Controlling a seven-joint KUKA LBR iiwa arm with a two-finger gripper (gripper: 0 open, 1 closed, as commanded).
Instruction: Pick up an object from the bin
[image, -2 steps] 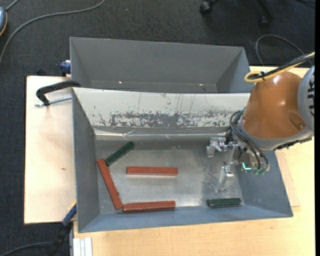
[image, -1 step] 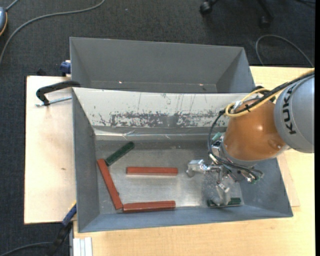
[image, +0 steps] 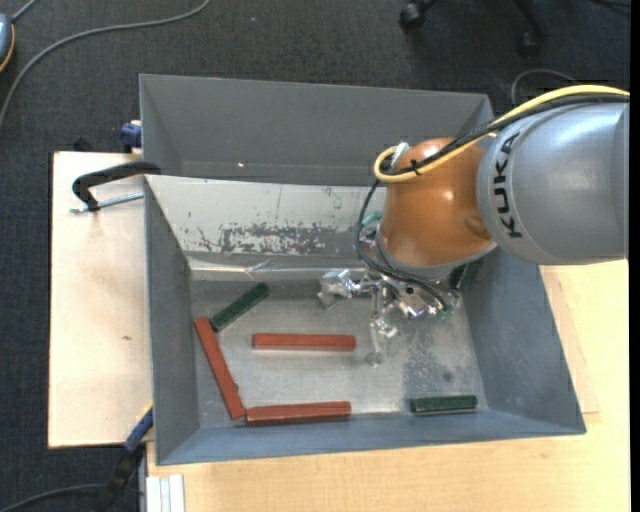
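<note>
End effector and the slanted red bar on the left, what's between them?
In the camera view, the level red bar in the middle of the bin lies between the end effector and the slanted red bar.

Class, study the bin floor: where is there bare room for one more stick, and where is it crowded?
Bare floor lies between the middle red stick and the front red stick, and right of the gripper, behind the front-right dark green stick. Crowded: the left corner, and under the gripper.
</note>
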